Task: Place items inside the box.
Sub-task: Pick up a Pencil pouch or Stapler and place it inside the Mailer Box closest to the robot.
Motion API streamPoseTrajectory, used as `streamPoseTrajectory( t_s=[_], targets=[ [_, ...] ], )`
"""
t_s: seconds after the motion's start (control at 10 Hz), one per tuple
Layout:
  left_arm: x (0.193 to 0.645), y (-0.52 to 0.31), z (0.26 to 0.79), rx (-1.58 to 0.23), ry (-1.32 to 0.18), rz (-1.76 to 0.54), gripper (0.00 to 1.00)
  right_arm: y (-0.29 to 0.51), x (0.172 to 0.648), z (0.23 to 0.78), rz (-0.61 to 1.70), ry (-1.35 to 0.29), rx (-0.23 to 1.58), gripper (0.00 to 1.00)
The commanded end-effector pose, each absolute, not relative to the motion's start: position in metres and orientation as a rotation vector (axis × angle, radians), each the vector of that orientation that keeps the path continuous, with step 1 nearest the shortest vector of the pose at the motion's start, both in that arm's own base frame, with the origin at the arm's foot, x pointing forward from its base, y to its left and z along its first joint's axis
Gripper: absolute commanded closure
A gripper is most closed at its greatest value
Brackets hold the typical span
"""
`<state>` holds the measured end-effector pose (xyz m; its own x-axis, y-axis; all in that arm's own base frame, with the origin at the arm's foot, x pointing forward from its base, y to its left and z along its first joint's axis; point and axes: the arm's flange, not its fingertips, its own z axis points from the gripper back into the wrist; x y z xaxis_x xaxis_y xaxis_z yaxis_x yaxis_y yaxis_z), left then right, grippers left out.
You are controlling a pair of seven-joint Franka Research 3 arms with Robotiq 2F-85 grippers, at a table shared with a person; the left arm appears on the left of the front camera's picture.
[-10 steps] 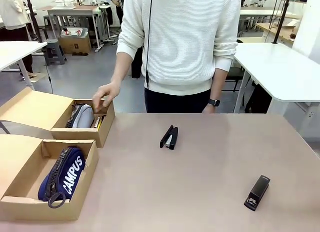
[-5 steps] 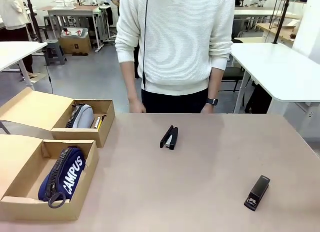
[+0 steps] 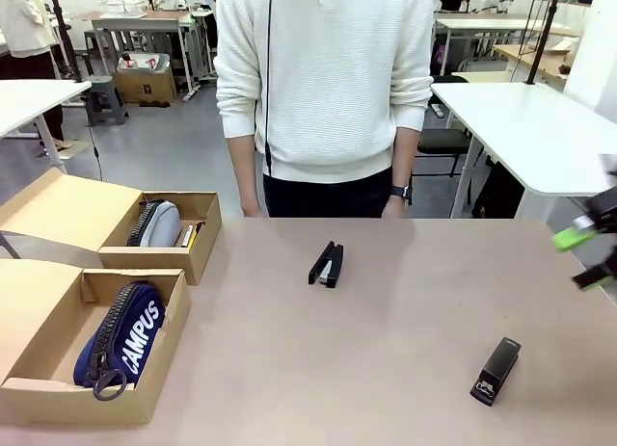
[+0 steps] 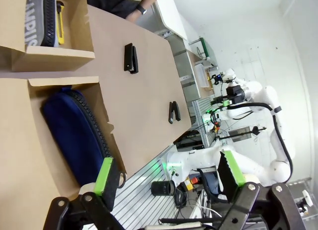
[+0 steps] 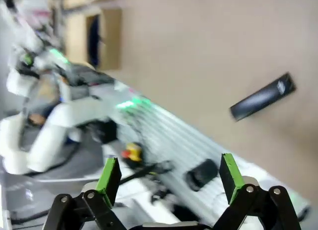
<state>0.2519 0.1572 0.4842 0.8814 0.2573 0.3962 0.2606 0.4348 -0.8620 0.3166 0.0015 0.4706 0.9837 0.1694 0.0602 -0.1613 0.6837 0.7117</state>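
Looking across the table [image 3: 405, 330] in the front view, two black staplers are not yet boxed: the centre stapler [image 3: 327, 264] lies mid-table, and the near stapler [image 3: 496, 370] lies toward the robot's right front corner. Its long axis runs diagonally, with the near end pointing slightly left. The right gripper [image 3: 578, 260] hangs at the right edge, fingers spread and empty, above and to the right of the near stapler, so the right arm is judged the nearer one. The far box [image 3: 145, 261] holds the grey pouch [image 3: 154, 224] and the yellow utility knife [image 3: 190, 236]. The near box [image 3: 67, 403] holds the navy pouch [image 3: 123, 338]. In the left wrist view, the left gripper [image 4: 166, 173] is spread wide and holds nothing. It is high above the navy pouch [image 4: 74, 135], well apart from the near stapler [image 4: 173, 112]. In the blurred right wrist view, the right gripper [image 5: 168, 173] is open, and the near stapler [image 5: 262, 97] lies beyond its right-hand finger, tilted across the line of approach. Against the frame one second earlier, the person's hand has left the far box and hangs at the side, the right gripper has entered the front view, and both staplers are unmoved.
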Motion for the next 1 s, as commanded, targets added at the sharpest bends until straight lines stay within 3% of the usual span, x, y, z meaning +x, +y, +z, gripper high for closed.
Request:
streamPoseTrajectory(
  t_s=[0.0, 0.2, 0.4, 0.5, 0.6, 0.8, 0.9],
  targets=[
    [0.252, 0.157, 0.485, -1.144, -0.534, 0.002, 0.0, 0.003, 0.333, 0.444, 0.75, -0.32, 0.368, 0.0],
    [0.252, 0.157, 0.485, -1.144, -0.534, 0.002, 0.0, 0.025, 0.329, 0.413, 0.927, -0.388, 0.102, 0.0],
    [0.252, 0.157, 0.485, -1.144, -0.534, 0.002, 0.0, 0.043, 0.314, 0.401, 1.021, -0.4, 0.22, 0.0],
    [0.252, 0.157, 0.485, -1.144, -0.534, 0.002, 0.0, 0.035, 0.308, 0.409, 0.887, -0.301, 0.483, 0.0],
    [0.252, 0.157, 0.485, -1.144, -0.534, 0.002, 0.0, 0.045, 0.352, 0.438, 0.838, -0.157, 0.254, 0.0],
    [0.252, 0.157, 0.485, -1.144, -0.534, 0.002, 0.0, 0.046, 0.355, 0.445, 0.885, -0.23, 0.286, 0.0],
    [0.252, 0.157, 0.485, -1.144, -0.534, 0.002, 0.0, 0.056, 0.357, 0.435, 1.154, -0.171, 0.441, 0.0]
  ],
)
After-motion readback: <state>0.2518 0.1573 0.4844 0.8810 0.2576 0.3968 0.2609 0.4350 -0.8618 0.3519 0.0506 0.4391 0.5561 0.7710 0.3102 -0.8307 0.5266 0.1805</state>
